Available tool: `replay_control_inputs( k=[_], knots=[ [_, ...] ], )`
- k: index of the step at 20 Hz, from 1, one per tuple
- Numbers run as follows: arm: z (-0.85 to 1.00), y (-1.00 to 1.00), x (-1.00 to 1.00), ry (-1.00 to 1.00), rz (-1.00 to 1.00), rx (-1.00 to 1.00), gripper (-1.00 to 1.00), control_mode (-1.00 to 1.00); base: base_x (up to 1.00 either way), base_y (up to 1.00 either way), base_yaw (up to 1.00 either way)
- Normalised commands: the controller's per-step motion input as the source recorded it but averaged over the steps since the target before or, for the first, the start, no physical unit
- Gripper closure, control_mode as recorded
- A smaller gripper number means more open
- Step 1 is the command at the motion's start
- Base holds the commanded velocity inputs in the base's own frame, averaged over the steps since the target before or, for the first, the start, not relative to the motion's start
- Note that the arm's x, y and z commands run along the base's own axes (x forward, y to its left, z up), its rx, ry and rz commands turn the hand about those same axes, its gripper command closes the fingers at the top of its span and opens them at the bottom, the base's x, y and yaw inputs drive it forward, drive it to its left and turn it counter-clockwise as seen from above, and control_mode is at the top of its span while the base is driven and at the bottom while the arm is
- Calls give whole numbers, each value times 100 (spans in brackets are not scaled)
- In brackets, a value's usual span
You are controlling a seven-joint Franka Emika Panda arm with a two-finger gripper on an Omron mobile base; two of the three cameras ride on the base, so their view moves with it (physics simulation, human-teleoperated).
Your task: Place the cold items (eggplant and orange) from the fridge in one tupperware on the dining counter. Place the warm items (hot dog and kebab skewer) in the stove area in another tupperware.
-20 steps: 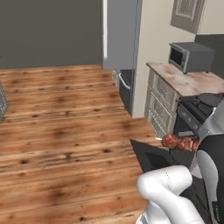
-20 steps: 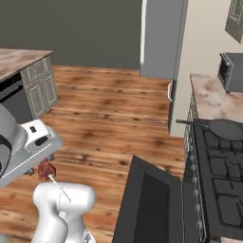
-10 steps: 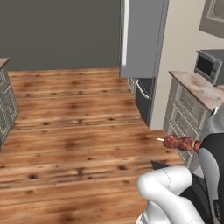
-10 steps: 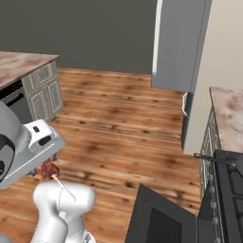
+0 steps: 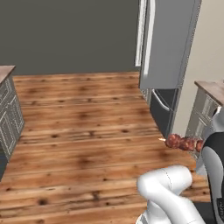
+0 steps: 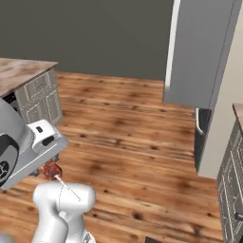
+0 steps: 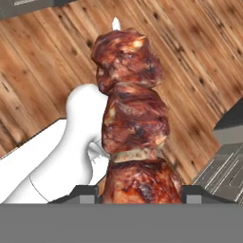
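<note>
Gripper (image 7: 137, 192) is clenching the kebab skewer (image 7: 132, 128), with the fingers (image 7: 85, 195) pressing on either side of the lowest meat chunk. In the hand view the skewer is pointing away from the camera, its pale tip topmost, over the wooden floor (image 7: 42, 61). In the left base view the kebab skewer (image 5: 183, 142) is hanging above the floor (image 5: 83, 131), near the open fridge (image 5: 168, 43). A marble-topped counter (image 6: 21, 73) is standing at left in the right base view.
</note>
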Motion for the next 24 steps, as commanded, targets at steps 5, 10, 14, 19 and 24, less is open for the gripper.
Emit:
replay_control_inputs(
  k=[5, 10, 14, 19, 24],
  knots=[
    [0, 0, 0, 0, 0, 0, 100, 100, 100, 100, 0],
    [0, 0, 0, 0, 0, 0, 100, 100, 100, 96, 0],
    [0, 0, 0, 0, 0, 0, 100, 100, 100, 65, 7],
    [0, 0, 0, 0, 0, 0, 100, 100, 100, 37, 18],
    [0, 0, 0, 0, 0, 0, 100, 100, 100, 1, 23]
  ],
)
